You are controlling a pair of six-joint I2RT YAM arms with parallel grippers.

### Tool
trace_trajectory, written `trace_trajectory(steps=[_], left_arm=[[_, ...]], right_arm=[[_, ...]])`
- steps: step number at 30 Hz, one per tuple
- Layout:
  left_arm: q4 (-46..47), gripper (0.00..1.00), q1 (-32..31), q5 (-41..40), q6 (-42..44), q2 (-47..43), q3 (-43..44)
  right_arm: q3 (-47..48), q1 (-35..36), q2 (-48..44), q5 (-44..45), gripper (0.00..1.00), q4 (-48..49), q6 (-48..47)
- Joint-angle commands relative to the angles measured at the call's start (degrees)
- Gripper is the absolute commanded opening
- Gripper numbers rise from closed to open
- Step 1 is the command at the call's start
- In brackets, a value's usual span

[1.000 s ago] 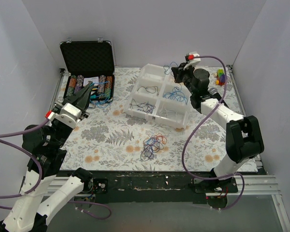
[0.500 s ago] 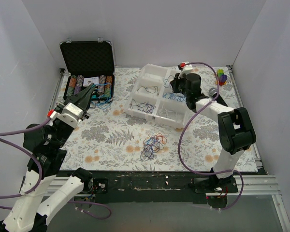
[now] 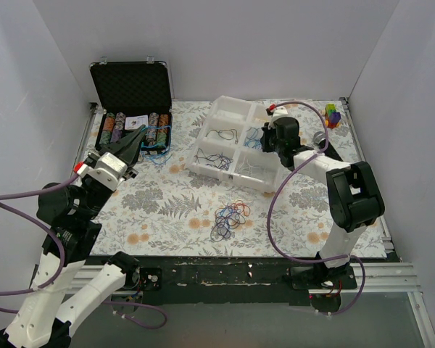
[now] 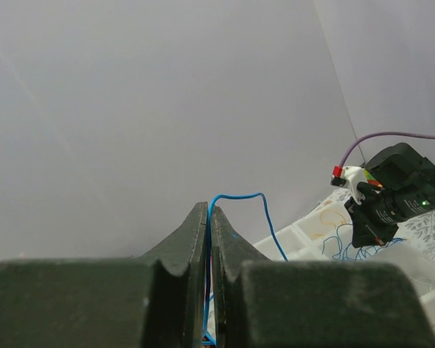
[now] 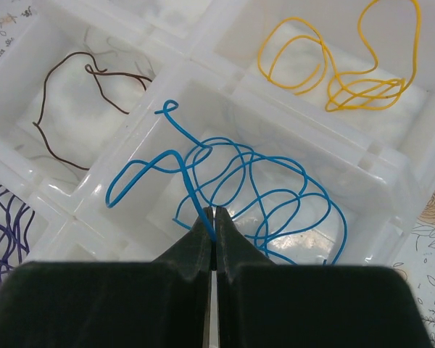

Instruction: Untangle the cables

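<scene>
Over the tray (image 5: 380, 177), right pincer (image 5: 212, 214) clamps a blue cable (image 5: 239, 174) — late release could drag it out; left pincer (image 4: 209, 217) pinches second cable (image 4: 239, 195).

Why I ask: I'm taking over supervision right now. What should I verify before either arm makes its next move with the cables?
1. Right tool gripping a thin blue wire cable: ok, shut on it.
2. That cable positioned over the blue-cable compartment of the white plastic sorting tray: ok.
3. Left tool gripping a second thin blue cable: ok, shut on it.
4. Second cable's hanging end clear of the open black case: cannot tell.
5. Untangling finished: not ok; a mixed-colour pile of thin cables lies outside the tray.
</scene>
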Motion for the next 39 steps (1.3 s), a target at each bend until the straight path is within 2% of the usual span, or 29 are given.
trace_trajectory(steps=[1, 7, 12, 16, 20, 25, 30, 31, 34, 39], left_arm=[[-0.26, 0.00, 0.26, 0.71, -0.65, -0.09, 1.65], [-0.43, 0.00, 0.26, 1.06, -0.65, -0.35, 1.30], [-0.52, 0.00, 0.26, 2.11, -1.79, -0.35, 1.12], [-0.96, 0.00, 0.26, 2.64, -2.06, -0.70, 1.30], [-1.57, 0.00, 0.26, 2.38, -1.89, -0.88, 1.47], [-1.84, 0.00, 0.26, 2.91, -2.06, -0.62, 1.74], [-1.84, 0.00, 0.26, 3.61, -2.76, 0.09, 2.62], [-1.93, 0.00, 0.26, 3.70, -2.76, 0.09, 2.79], [-2.80, 0.01, 0.34, 4.57, -2.76, 0.09, 2.79], [-3.86, 0.03, 0.26, 6.07, -2.76, -0.53, 2.09]], right_arm=[[-2.71, -0.01, -3.77, 2.30, 0.01, 2.62, 0.12], [-5.44, -0.01, -6.59, 2.40, 0.01, 3.50, -0.50], [-0.53, -0.01, -4.93, 1.78, 0.03, 0.26, -1.20], [2.65, -0.10, -4.39, 4.76, 0.01, -2.47, 0.29], [-4.62, -0.19, -8.52, 3.89, 0.01, 4.37, 1.43], [-8.42, -0.71, -10.72, 3.19, 0.01, 5.09, 1.17], [-5.28, -1.33, -8.71, 1.61, 0.01, 3.25, 0.30], [-3.35, -1.33, -7.57, 1.00, 0.03, 2.37, 0.21], [2.80, -1.33, -2.91, -0.85, 0.17, -0.71, 0.73], [11.33, -0.98, 3.33, -5.16, 0.29, -3.17, 2.75]])
